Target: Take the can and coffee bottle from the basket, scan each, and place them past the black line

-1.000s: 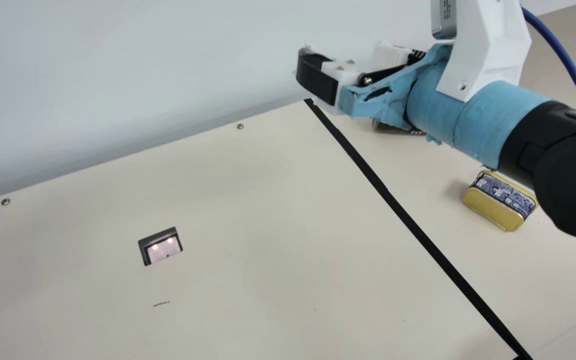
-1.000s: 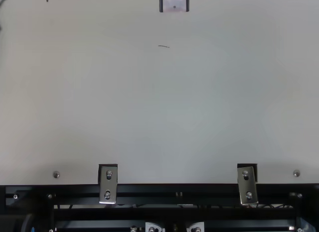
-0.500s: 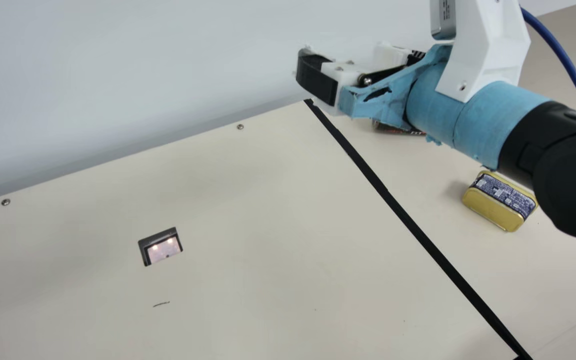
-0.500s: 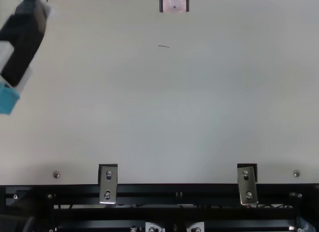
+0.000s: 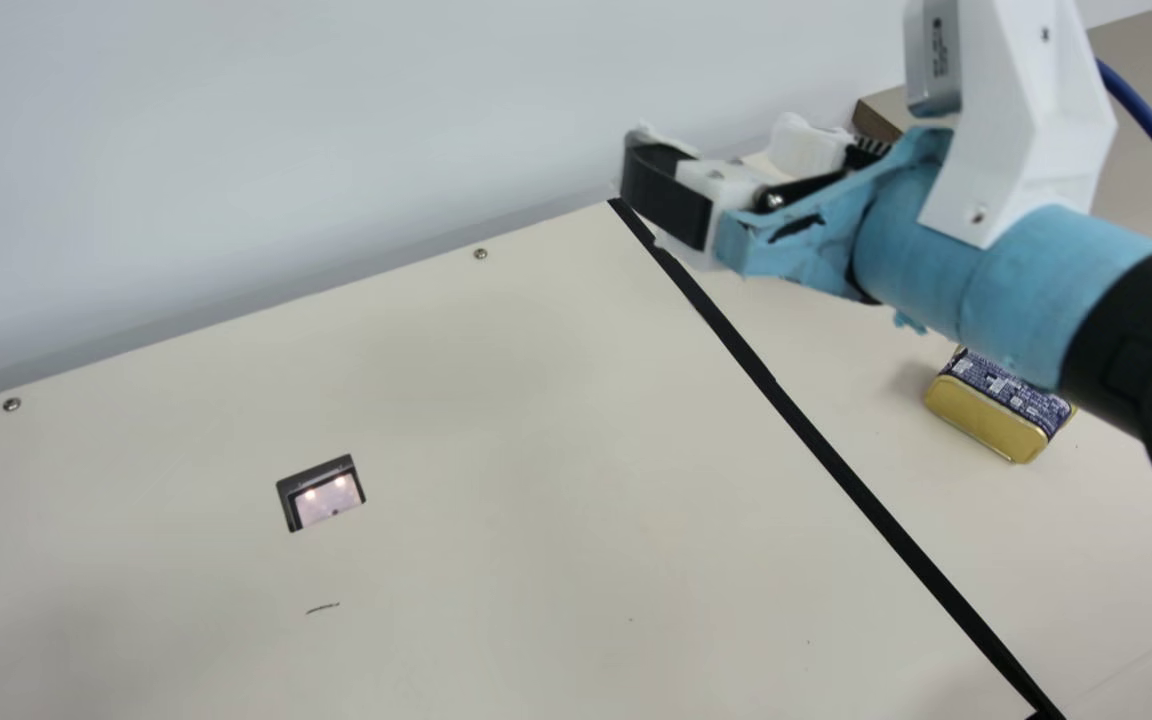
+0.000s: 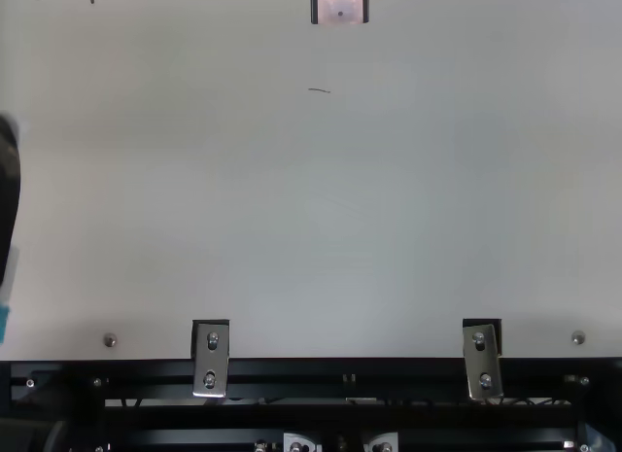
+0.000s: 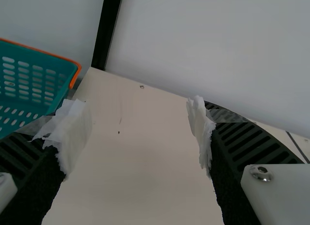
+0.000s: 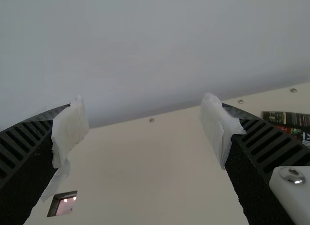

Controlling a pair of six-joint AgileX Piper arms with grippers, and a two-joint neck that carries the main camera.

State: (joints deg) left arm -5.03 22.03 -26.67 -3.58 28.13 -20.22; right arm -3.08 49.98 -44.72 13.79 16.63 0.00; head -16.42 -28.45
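Can (image 5: 981, 418): lying past the black line (image 5: 856, 482), partly hiding behind the right arm (image 5: 1021, 285). Likely coffee bottle (image 8: 288, 119): lying near the tabletop's (image 5: 536, 500) far edge. Apparently finishing, scans unconfirmable. Left gripper (image 7: 139, 130) and right gripper (image 8: 145, 126): gaping wide, holding nothing. Basket (image 7: 48, 60): standing beside the far left corner.

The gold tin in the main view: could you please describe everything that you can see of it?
The tin is a small, rounded-edged block, metallic-looking, with a plain gold side facing the camera and a dark blue strip of fine pale print above it. It lies at a slant on the cream table, past the black line. The right arm crosses in front of its upper part, hiding some of it. The visible part looks undented, and only the table appears to touch it.
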